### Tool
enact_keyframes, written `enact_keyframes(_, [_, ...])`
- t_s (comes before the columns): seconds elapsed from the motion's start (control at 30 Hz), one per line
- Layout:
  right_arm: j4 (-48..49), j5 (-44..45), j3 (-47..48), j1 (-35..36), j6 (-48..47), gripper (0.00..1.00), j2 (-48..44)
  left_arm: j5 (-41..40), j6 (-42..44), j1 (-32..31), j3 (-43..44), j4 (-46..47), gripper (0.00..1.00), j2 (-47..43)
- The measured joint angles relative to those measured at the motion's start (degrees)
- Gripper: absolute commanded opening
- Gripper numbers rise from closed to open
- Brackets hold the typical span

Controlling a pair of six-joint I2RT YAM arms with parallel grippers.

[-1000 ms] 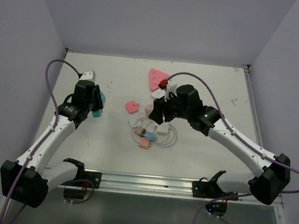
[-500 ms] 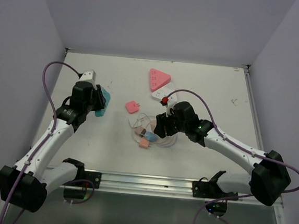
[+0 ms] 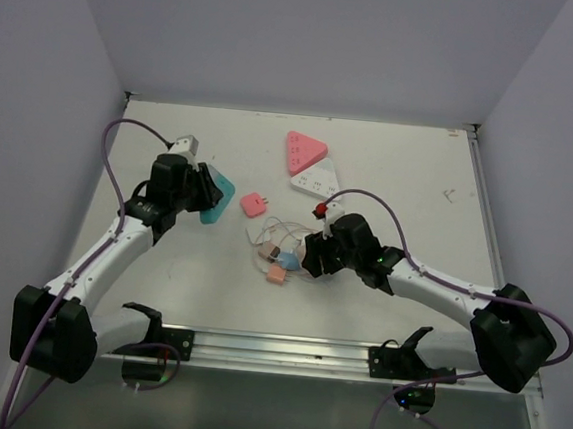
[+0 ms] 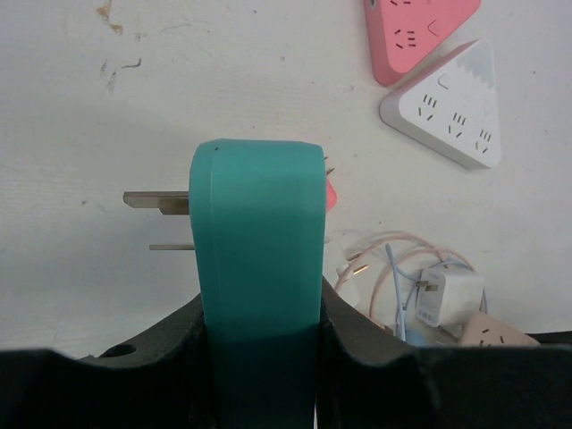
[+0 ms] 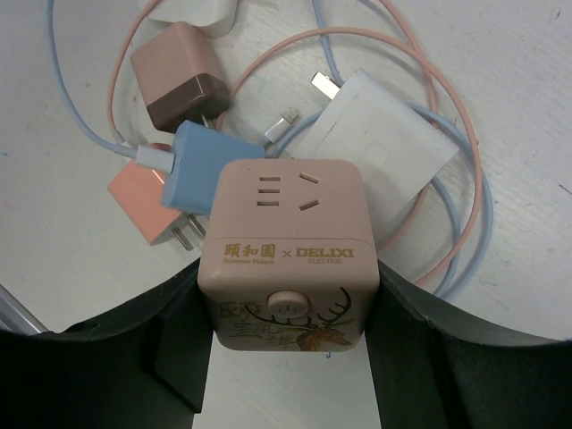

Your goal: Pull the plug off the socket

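Note:
A teal plug point(image 4: 257, 250) with three metal prongs point(image 4: 156, 201) sticking out to its left stands between the fingers of my left gripper point(image 4: 259, 308), which is shut on it. From above, the teal plug point(image 3: 216, 196) is held over the table's left part. My right gripper point(image 5: 288, 286) is shut on a beige-pink cube socket point(image 5: 286, 241); its top face shows bare slots with nothing in them. From above, the right gripper point(image 3: 315, 255) hangs low over the cable pile, apart from the plug.
A pink triangular socket point(image 3: 303, 151) and a white one point(image 3: 316, 180) lie at the back. A small pink adapter point(image 3: 253, 205) lies mid-table. Under the cube sit a brown charger point(image 5: 179, 76), a blue one point(image 5: 210, 165), a salmon one point(image 5: 147, 201) and looped cables point(image 5: 447, 179).
The right gripper has carried the cube socket toward the near edge, down over the cable pile. The left gripper has swung the teal plug to the right.

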Motion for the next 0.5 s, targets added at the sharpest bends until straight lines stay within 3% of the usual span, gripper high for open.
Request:
enact_keyframes(0.03, [0.2,0.0,-0.3,0.0,0.0,0.53,0.2,0.5,-0.5,0.0,-0.1,1.1,0.00,0.9])
enact_keyframes(0.2, [1.4,0.0,-0.8,0.0,0.3,0.78,0.5,3.3,-2.5,0.1,-0.2,6.8,0.00,7.1])
enact_keyframes(0.5, [2.3,0.0,-0.9,0.0,0.3,0.95,-1.6,9.4,-4.4,1.2,5.5,16.6,0.02,23.7])
